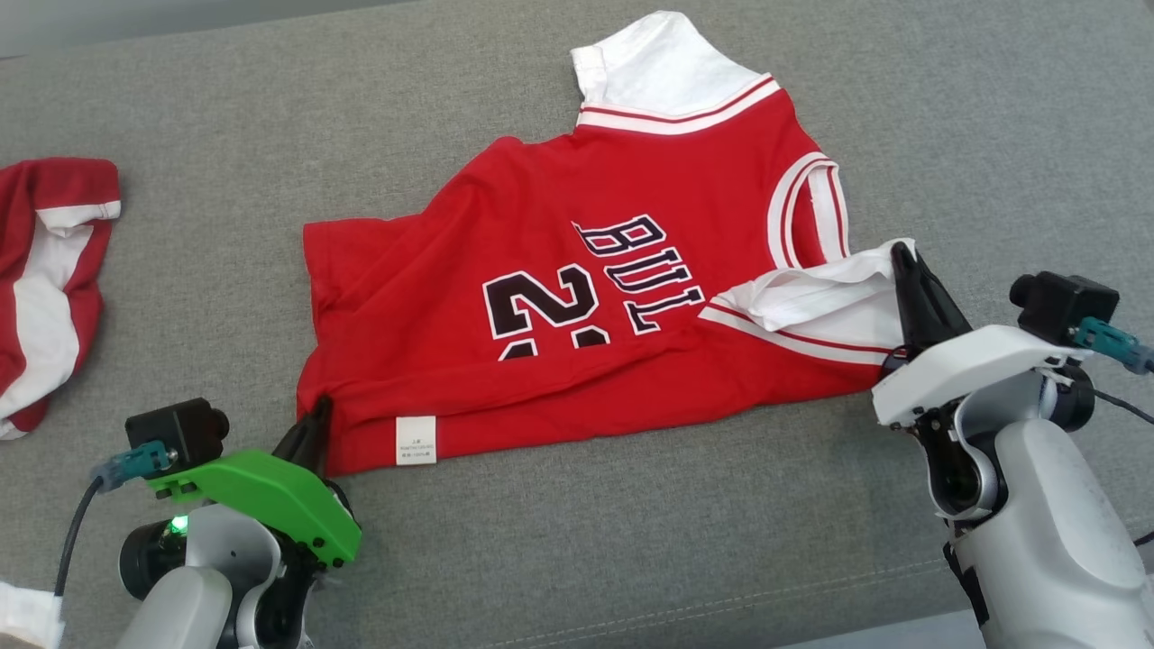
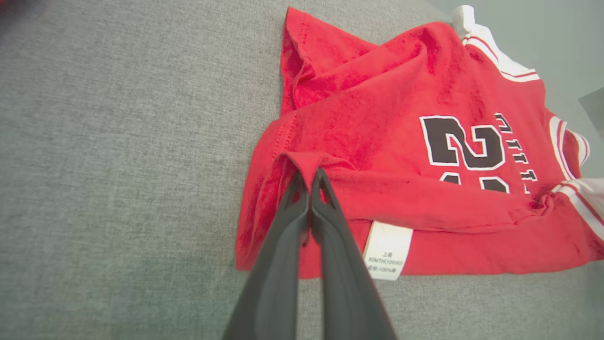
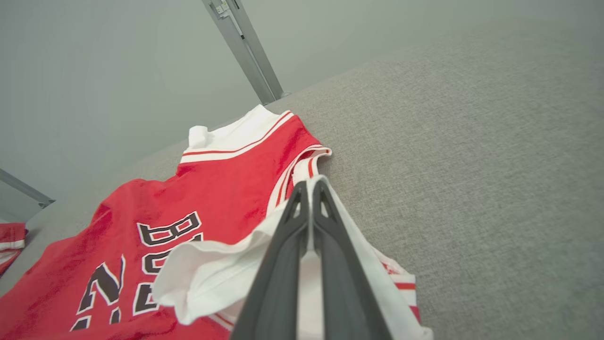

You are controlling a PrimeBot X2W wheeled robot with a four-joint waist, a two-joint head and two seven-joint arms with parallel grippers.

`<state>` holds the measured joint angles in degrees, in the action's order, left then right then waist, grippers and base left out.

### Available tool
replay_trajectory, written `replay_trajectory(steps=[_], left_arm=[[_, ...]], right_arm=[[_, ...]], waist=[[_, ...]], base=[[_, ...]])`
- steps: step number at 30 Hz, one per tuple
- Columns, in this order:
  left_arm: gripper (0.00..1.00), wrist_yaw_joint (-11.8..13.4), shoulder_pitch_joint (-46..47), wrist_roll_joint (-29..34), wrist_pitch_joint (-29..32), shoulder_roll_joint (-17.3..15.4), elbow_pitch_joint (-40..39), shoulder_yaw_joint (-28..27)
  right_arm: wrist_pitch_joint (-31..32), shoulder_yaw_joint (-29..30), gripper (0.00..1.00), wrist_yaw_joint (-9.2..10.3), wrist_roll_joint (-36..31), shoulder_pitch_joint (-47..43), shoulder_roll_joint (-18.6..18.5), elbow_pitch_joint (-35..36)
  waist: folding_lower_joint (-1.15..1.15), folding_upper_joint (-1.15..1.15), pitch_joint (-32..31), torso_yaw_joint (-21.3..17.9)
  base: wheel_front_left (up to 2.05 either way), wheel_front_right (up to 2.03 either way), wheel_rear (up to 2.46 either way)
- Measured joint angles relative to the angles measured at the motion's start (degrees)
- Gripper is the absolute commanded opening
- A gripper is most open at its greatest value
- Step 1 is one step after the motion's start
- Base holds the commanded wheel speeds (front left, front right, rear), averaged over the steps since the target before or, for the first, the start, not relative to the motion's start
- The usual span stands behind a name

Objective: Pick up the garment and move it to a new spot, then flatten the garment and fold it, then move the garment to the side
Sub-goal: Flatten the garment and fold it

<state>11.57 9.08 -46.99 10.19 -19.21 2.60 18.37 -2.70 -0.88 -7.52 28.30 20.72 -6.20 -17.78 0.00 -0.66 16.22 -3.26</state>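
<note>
The garment (image 1: 577,306) is a red jersey with white sleeves and black lettering, lying partly folded on the grey couch cushion (image 1: 631,559). My left gripper (image 1: 317,416) is shut on the jersey's lower left hem corner. The left wrist view shows that gripper (image 2: 309,172) pinching a raised fold of red cloth of the garment (image 2: 401,156), beside a white care label (image 2: 387,250). My right gripper (image 1: 904,254) is shut on the near white sleeve, lifted over the red body. In the right wrist view this gripper (image 3: 309,185) clamps the white sleeve edge of the garment (image 3: 226,189).
A second red and white garment (image 1: 50,270) lies bunched at the far left of the cushion. A grey wall and a metal rail (image 3: 243,47) stand behind the couch. The cushion's front seam (image 1: 721,604) runs along the bottom.
</note>
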Motion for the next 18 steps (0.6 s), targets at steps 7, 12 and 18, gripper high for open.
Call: replay_trajectory(steps=[7,12,18], left_arm=[[0.32,-1.1,3.8,-0.5,1.9,1.4,7.2,1.5],[1.0,-1.5,4.0,-0.6,0.0,1.9,8.8,1.5],[1.0,-0.9,-0.3,0.5,-4.0,0.3,4.5,0.0]], right_arm=[[-3.9,-3.0,0.53,0.0,-4.8,7.1,-0.6,-11.9],[-7.5,-5.0,1.0,0.0,-7.9,8.8,-2.5,-15.1],[-9.6,-6.5,1.0,-0.01,-10.6,5.7,-6.1,-10.2]], waist=[[0.0,0.0,-0.3,0.9],[0.0,0.0,-0.8,1.1],[0.0,0.0,-1.8,1.0]], base=[[0.0,0.0,0.0],[0.0,0.0,0.0],[0.0,0.0,0.0]])
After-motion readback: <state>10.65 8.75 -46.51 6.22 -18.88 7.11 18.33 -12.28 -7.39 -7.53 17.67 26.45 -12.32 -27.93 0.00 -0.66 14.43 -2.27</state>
